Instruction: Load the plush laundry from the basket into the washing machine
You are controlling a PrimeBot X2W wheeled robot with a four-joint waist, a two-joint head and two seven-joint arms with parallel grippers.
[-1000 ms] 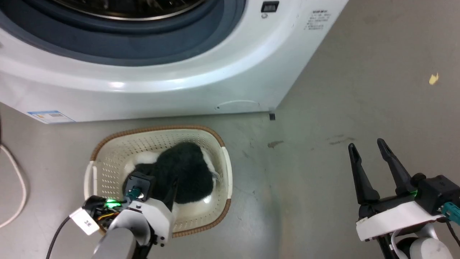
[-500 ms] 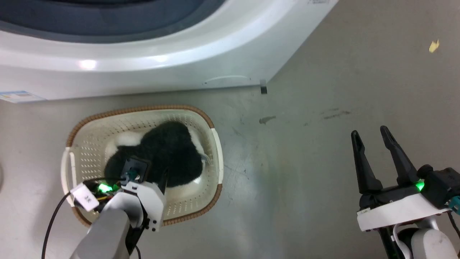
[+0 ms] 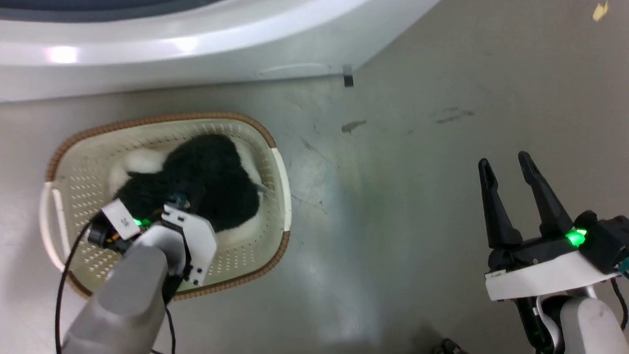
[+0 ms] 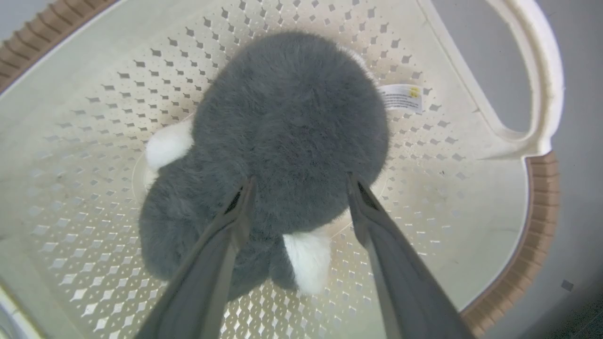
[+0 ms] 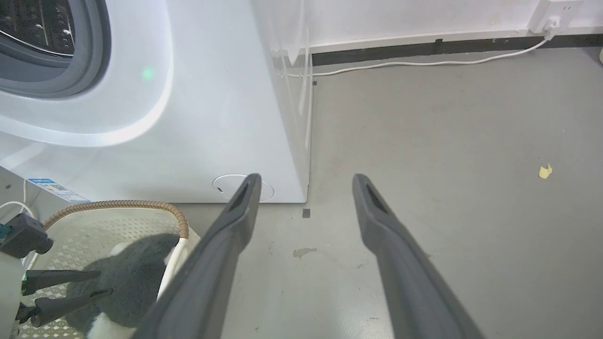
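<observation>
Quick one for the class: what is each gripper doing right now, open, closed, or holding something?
Left gripper: open, fingers straddling the plush laundry, not yet clamped.
Right gripper: open, holding nothing, above the floor.

left end effector (image 4: pixel 299 179) parted, right end effector (image 3: pixel 503 158) parted

Bright even light, glare on the washing machine (image 3: pixel 186 46), head view slightly soft, wrist-view edges curved

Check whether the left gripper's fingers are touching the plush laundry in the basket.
Cannot tell. In the left wrist view the open left gripper straddles the plush laundry and overlaps its fur, but depth hides any contact or gap.
</observation>
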